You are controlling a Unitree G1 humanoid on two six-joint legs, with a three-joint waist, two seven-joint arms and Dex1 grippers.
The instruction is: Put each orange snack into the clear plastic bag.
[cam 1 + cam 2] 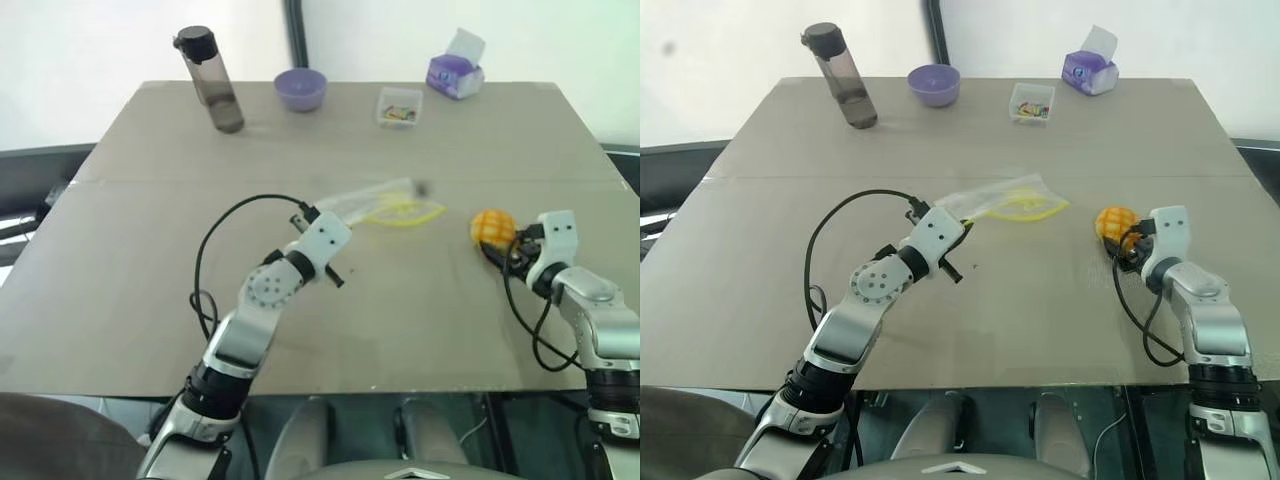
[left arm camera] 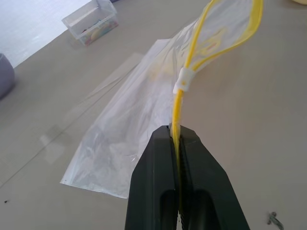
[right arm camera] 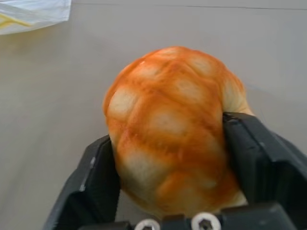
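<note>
The left gripper (image 2: 178,132) is pinched tight on the yellow seal strip of the flat, transparent zip bag (image 1: 385,205), which lies near the middle of the surface (image 1: 150,290). Lifting the strip this way pulls the bag's mouth into an open loop facing the surface's right edge, so something can be slid in from that side.

The rounded yellow-orange bun with a criss-cross top (image 1: 492,227) sits on the surface right of its centre, just to the right of the bag's mouth. The right gripper (image 3: 170,153) straddles it, one black finger against each side, the jaws spread about the bun's width. This looks like a grasp being taken: low on the bun's flanks, so it can be carried across to the held-open mouth.
</note>
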